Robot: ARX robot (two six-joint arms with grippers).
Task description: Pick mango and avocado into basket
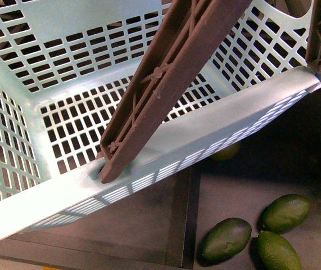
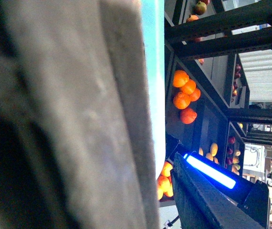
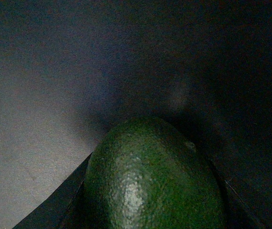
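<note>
Right wrist view: my right hand [image 3: 152, 212] is closed on the avocado [image 3: 150, 181]. Its dark fingers [image 3: 64, 198] lie against both flanks of the fruit, and the blunt end points away from the palm. Beyond the hand there is only dim grey desk [image 3: 35, 119], so I cannot tell the clearance beneath.

Left wrist view: the brown-grey handle [image 2: 78, 114] fills the space just ahead of my left hand [image 2: 140, 186], with one finger [image 2: 207, 200] beside it. I cannot tell whether that hand is clamped on it. Oranges [image 2: 183, 93] sit on shelves [image 2: 221, 43] well beyond this hand.

Front view: neither hand shows plainly. The basket [image 1: 205, 140] is tilted, and no fruit shows on the part of its slotted floor that I can see. The raised handle crosses the opening on a slant. Three loose avocados [image 1: 226, 238] lie on the desk outside the near rim. I cannot pick out the mango with certainty, and a yellowish fruit [image 1: 226, 152] half hidden under the rim is too obscured to name.

Step in hand, as I judge it: carrying the gripped avocado to the basket. To do it well I would lift it clear of the near rim and enter on the open side of the handle, not under it. I would then lower it close to the floor before parting the fingers, since a smooth egg shape rolls on a tilted base. The grip should be firm but not crushing.
</note>
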